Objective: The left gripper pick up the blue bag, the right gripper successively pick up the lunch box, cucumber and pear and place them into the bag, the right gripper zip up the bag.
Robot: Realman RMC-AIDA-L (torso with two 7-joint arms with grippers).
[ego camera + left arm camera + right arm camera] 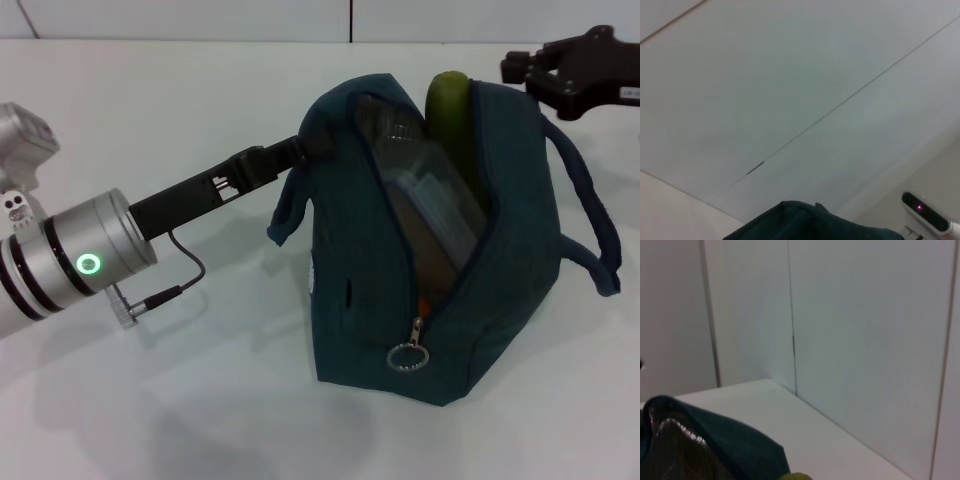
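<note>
Beside the blue bag [440, 300], at its upper rear corner, the left claw [300, 150] pinches the soft cloth rim shut between its fingers, propping the bag on the white table [150, 400]. The right claw [570, 70] hangs nearly closed just behind it. Inside lean a clear, hard lunch box [430, 200] and a smooth green cucumber [455, 110] jutting past the opening; the pear isn't clearly visible. The zipper pull [410, 352] with its metal ring sits low in front. Risk: the protruding cucumber blocks the zipper, or limp fabric slips from the pinch.
</note>
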